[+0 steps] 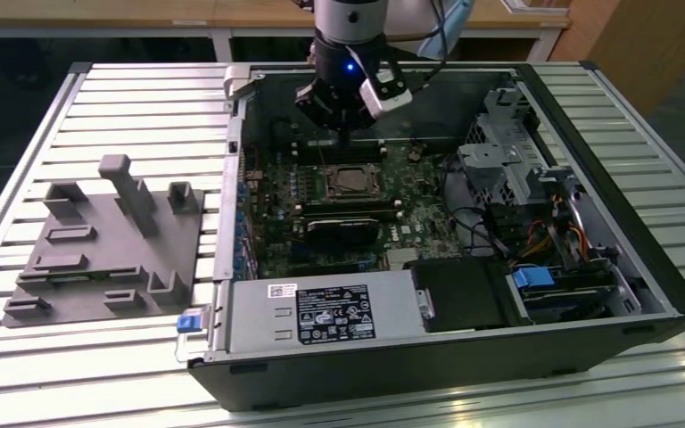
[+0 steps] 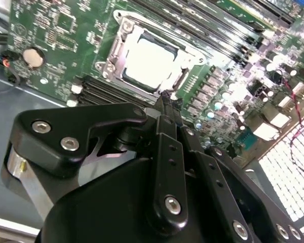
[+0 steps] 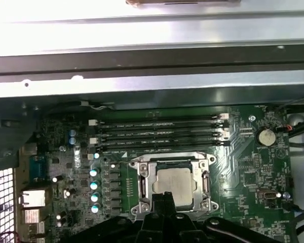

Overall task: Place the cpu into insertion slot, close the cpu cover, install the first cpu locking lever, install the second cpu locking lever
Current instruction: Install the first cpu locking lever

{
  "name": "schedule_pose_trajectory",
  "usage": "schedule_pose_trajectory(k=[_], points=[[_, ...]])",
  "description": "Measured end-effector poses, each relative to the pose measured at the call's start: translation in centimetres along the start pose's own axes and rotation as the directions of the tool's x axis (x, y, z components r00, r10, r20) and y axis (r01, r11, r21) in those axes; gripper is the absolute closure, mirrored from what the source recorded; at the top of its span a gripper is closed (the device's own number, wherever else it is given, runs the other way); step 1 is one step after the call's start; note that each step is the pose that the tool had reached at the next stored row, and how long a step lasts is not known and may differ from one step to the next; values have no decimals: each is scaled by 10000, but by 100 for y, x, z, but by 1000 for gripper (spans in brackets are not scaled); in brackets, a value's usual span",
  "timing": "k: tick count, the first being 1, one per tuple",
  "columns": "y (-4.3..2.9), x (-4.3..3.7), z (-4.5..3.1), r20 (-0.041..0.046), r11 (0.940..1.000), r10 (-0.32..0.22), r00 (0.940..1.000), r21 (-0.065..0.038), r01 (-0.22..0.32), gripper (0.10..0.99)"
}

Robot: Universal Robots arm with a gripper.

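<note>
Exterior view's left: grey fixture block [image 1: 104,254] on the slatted desk [image 1: 140,98]. Centre: motherboard [image 1: 318,227] flat inside the open computer case [image 1: 628,267]. Claw [image 1: 340,143] hangs just above the insertion slot [image 1: 328,183] in the frame, fingers pressed together, holding nothing. The cpu [image 1: 350,182] sits flat in that slot, upper centre, metal top up. It is square, with no long axis. In the first wrist view the cpu cover [image 3: 142,177] lies down around it.
</note>
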State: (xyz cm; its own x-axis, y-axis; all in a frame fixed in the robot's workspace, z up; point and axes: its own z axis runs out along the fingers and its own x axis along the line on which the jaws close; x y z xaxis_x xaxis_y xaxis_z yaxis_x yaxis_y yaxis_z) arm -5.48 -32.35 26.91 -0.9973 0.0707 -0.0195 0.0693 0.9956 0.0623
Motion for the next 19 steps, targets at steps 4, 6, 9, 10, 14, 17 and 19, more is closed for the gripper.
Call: schedule_pose_trajectory(k=[4, 6, 9, 10, 14, 17, 19], points=[[-2, 15, 16, -22, 9991, -422, 9991, -20, 422, 980], [-4, 24, 25, -35, 9981, -621, 9981, -28, 620, 980], [-9, 91, 37, -17, 9979, -654, 9979, -30, 654, 980], [-11, 120, 41, -3, 9978, -655, 9978, -29, 655, 980], [-10, 227, 57, 45, 9978, -663, 9978, -30, 663, 980], [4, 277, 64, 51, 9978, -665, 9978, -30, 665, 980], [10, 310, 69, 57, 9978, -666, 9978, -30, 666, 980]])
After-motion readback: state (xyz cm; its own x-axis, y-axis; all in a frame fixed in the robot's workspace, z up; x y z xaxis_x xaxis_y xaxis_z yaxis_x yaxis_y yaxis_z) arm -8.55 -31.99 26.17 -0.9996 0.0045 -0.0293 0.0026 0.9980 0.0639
